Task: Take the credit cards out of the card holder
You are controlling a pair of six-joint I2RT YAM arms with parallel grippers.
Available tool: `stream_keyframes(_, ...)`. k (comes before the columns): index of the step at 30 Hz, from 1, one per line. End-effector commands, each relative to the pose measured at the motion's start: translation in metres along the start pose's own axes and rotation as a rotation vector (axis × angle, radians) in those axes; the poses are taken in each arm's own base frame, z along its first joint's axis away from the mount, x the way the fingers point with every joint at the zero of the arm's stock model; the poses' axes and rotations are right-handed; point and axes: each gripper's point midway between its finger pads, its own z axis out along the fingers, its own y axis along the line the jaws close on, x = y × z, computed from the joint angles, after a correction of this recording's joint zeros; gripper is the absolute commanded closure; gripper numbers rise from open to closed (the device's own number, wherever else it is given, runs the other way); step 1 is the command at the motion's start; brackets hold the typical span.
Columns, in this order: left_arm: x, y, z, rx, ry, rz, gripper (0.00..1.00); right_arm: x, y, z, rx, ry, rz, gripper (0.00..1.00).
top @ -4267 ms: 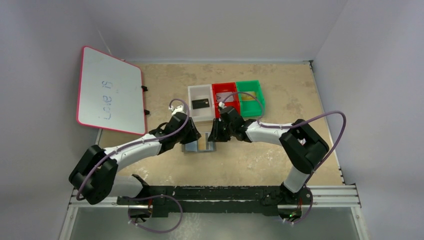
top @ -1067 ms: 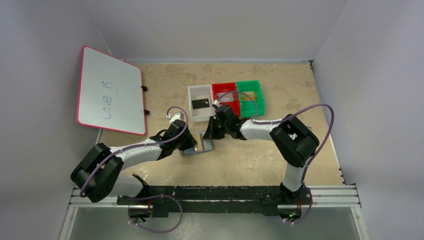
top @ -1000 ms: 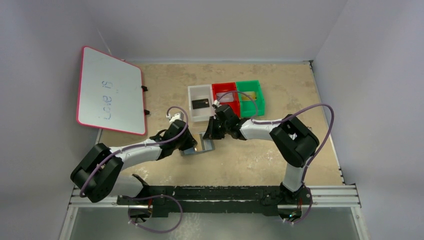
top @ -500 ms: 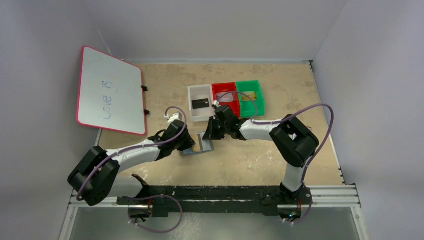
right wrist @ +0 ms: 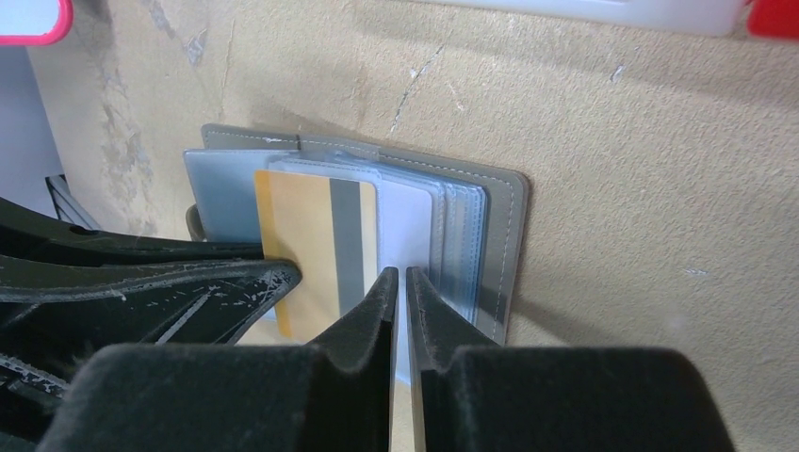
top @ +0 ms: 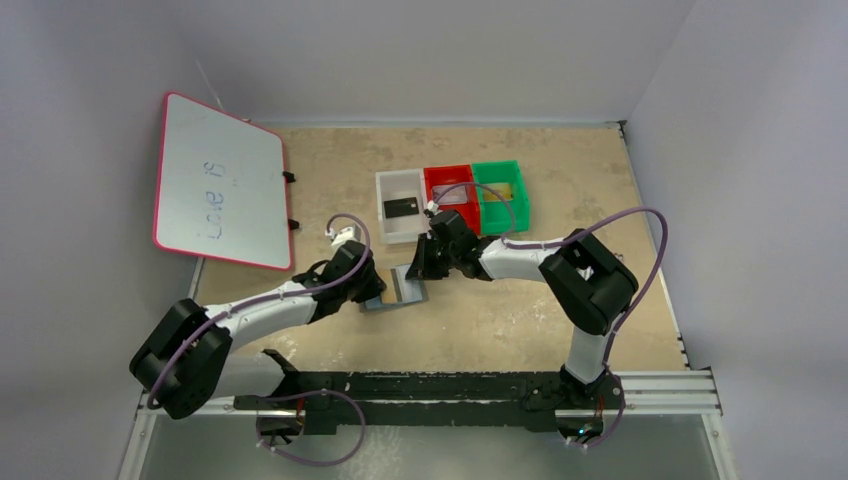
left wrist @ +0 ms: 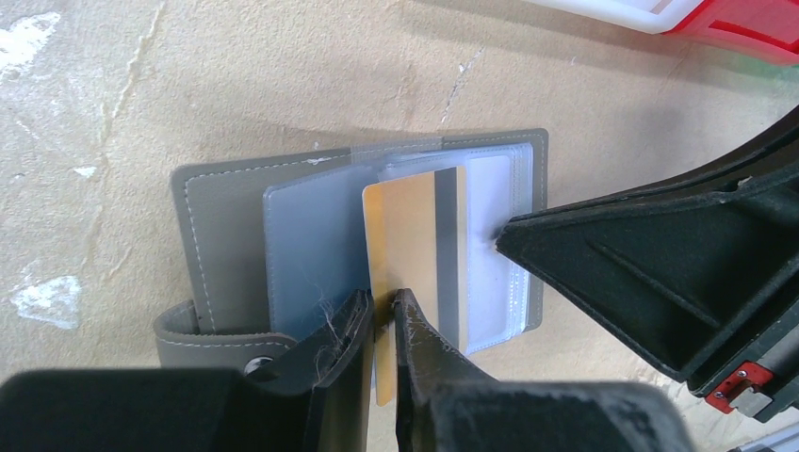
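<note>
The grey card holder (left wrist: 221,217) lies open on the table, its clear pockets fanned; it also shows in the top view (top: 402,292) and the right wrist view (right wrist: 504,245). A gold-yellow credit card (left wrist: 415,235) with a grey stripe sticks partway out of a pocket, also seen in the right wrist view (right wrist: 297,245). My left gripper (left wrist: 382,306) is shut on this card's near edge. My right gripper (right wrist: 400,282) is shut on a clear pocket sheet at the holder's right side. A black card (top: 400,208) lies in the white tray.
The white tray (top: 385,182), red tray (top: 436,176) and green tray (top: 497,168) stand in a row just behind the holder. The red one holds something greyish, the green one something yellowish. A pink-rimmed whiteboard (top: 218,180) leans at the far left.
My left gripper has drawn back to the left, holding the gold card. The right gripper shifted left early on, then stayed still.
</note>
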Motion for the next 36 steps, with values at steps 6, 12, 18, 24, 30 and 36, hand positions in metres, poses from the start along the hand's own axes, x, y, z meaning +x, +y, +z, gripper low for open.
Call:
stream_keyframes(6,0.001,0.007,-0.002,-0.017,-0.004,0.045,1.00,-0.009,-0.004,-0.003,0.061,-0.019,-0.076,0.90)
stream_keyframes(12,0.002,0.005,0.001,-0.010,0.002,0.044,1.00,-0.023,0.035,-0.018,-0.064,-0.047,-0.145,0.89)
stream_keyframes(18,0.002,0.001,0.003,0.009,0.003,0.035,1.00,-0.016,0.057,-0.017,-0.139,-0.028,-0.178,0.88)
stream_keyframes(24,0.005,0.004,0.004,0.005,0.012,0.031,1.00,-0.002,0.032,0.002,-0.052,0.024,-0.137,0.88)
stream_keyframes(30,0.004,0.008,0.001,-0.008,-0.002,0.033,0.95,0.016,-0.012,-0.002,0.117,0.039,-0.065,0.90)
stream_keyframes(36,0.005,0.004,0.001,0.008,0.015,0.046,0.89,0.024,-0.024,0.004,0.154,0.072,-0.072,0.91)
